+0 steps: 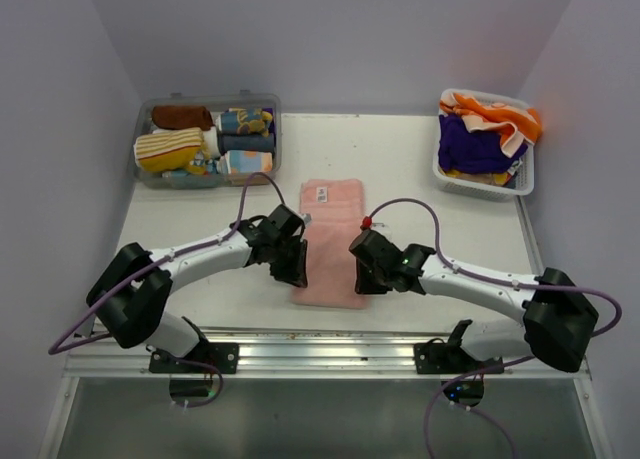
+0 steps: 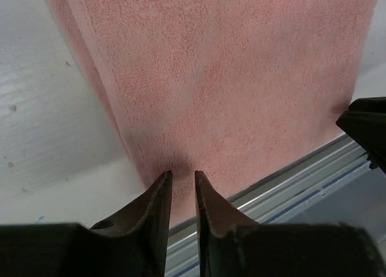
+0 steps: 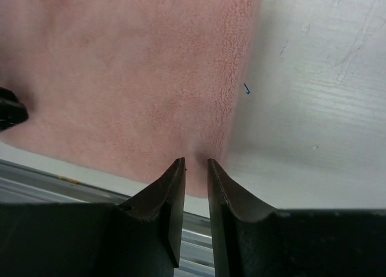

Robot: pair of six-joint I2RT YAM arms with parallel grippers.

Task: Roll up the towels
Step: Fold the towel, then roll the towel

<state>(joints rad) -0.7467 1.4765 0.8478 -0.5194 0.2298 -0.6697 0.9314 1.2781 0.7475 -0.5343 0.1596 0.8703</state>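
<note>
Top external view: a flat pink terry towel [image 1: 333, 241] lies mid-table on a white tabletop [image 1: 190, 219], with pale lilac walls [image 1: 330, 39] around. At its near corners sit the left gripper [image 2: 183, 174] and the right gripper [image 3: 196, 161], jaws narrowly parted; whether they grasp it is unclear.

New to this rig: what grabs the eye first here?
A flat pink terry towel lies mid-table by the near edge. The left gripper and right gripper sit at its two near corners, fingers almost together; whether they pinch it is unclear. Behind, a clear plastic bin at far left holds rolled towels. A white plastic basket at far right holds loose purple and orange towels.
</note>
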